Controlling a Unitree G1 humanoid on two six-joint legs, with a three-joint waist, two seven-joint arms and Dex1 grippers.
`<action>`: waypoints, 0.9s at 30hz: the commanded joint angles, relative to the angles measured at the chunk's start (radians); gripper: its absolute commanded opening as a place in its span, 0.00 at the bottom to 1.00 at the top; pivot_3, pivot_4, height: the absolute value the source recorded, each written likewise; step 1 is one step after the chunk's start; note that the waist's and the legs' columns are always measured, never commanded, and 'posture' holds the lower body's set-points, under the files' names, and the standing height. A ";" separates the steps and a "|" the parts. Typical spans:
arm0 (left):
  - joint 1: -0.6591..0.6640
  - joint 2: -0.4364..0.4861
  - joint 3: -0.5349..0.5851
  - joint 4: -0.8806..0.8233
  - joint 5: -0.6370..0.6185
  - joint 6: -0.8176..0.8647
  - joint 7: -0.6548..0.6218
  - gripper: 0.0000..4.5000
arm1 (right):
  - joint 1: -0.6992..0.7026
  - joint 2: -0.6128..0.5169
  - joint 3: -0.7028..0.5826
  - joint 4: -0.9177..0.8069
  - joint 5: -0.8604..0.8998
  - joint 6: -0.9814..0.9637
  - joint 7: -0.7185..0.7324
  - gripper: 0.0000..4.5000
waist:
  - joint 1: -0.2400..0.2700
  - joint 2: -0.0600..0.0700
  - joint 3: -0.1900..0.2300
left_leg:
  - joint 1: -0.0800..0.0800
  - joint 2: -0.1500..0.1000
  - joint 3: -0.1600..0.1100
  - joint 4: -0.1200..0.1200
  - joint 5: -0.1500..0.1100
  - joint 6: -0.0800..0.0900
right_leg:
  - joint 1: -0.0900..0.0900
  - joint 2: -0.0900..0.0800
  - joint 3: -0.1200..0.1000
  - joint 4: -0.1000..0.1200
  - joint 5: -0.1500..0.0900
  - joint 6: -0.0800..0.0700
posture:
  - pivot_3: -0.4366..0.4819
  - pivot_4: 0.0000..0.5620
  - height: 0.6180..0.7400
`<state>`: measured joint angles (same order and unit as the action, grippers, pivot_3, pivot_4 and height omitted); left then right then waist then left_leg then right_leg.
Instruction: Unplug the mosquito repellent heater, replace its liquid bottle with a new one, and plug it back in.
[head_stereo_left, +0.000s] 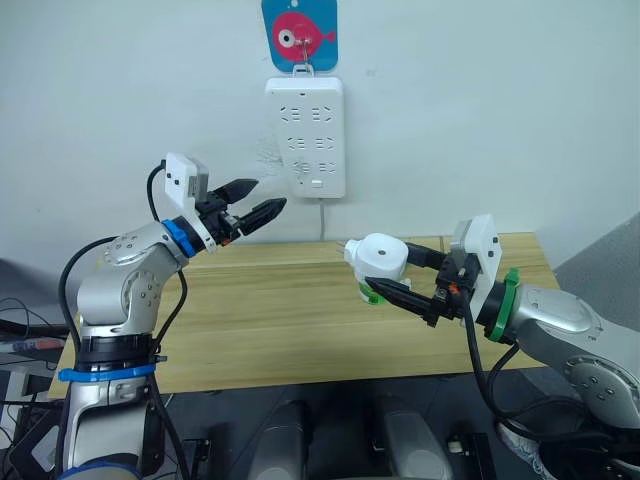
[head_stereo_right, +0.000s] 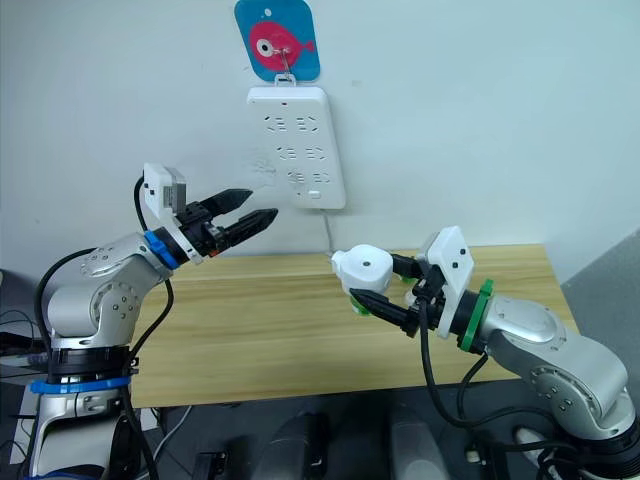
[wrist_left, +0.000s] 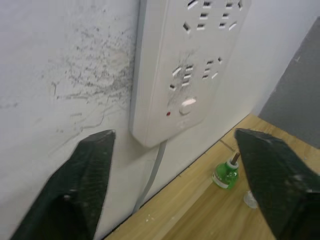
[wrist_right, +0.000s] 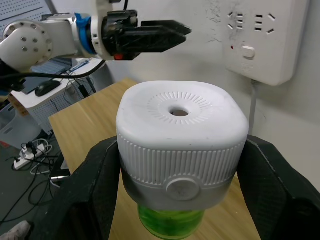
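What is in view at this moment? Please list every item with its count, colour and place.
mosquito repellent heater: 1, white, held above the table in the right hand, green bottle under it
liquid bottle: 1, green, standing on the table near the wall
power strip: 1, white, hung on the wall, sockets vacant
fish sign: 1, blue with pink fish, on the wall above the strip
table: 1, light wood, against the wall
left hand: 1, black fingers, open, raised near the strip
right hand: 1, black fingers, shut on the heater

wall: white, scuffed | table: light wood, against wall | floor: dark, cables at left
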<state>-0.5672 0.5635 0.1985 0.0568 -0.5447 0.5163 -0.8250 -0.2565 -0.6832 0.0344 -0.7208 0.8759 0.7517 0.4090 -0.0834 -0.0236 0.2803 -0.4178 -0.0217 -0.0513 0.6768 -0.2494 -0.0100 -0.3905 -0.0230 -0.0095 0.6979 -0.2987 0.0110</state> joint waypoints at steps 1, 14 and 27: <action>-0.054 0.003 -0.018 0.029 0.015 -0.036 -0.026 0.67 | -0.015 0.002 -0.003 -0.052 -0.008 -0.011 0.022 0.67 | 0.000 0.000 0.000 | 0.000 0.000 0.000 0.000 0.000 0.000 | 0.000 0.000 0.000 0.000 0.000 0.000 | 0.29 0.40 1.00; -0.234 -0.004 -0.089 0.295 0.105 -0.178 -0.155 0.67 | -0.057 0.014 -0.013 -0.067 0.004 0.025 -0.004 0.67 | -0.001 0.000 0.000 | 0.000 0.000 0.000 0.000 0.000 0.000 | 0.000 0.000 0.000 0.000 0.000 0.000 | 0.26 0.40 1.00; -0.344 -0.044 -0.131 0.439 0.148 -0.246 -0.269 0.67 | -0.076 0.027 -0.087 -0.077 0.083 0.069 -0.063 0.67 | -0.003 0.000 0.000 | -0.001 0.000 0.000 0.001 0.000 0.000 | 0.000 0.000 -0.001 0.000 0.000 0.000 | 0.24 0.40 1.00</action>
<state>-0.8793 0.5206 0.0665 0.5132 -0.3926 0.2908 -1.0686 -0.3203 -0.6588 -0.0110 -0.7488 0.9268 0.8262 0.3604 -0.0868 -0.0239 0.2804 -0.4188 -0.0218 -0.0514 0.6776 -0.2494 -0.0100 -0.3906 -0.0230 -0.0101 0.6977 -0.2986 0.0109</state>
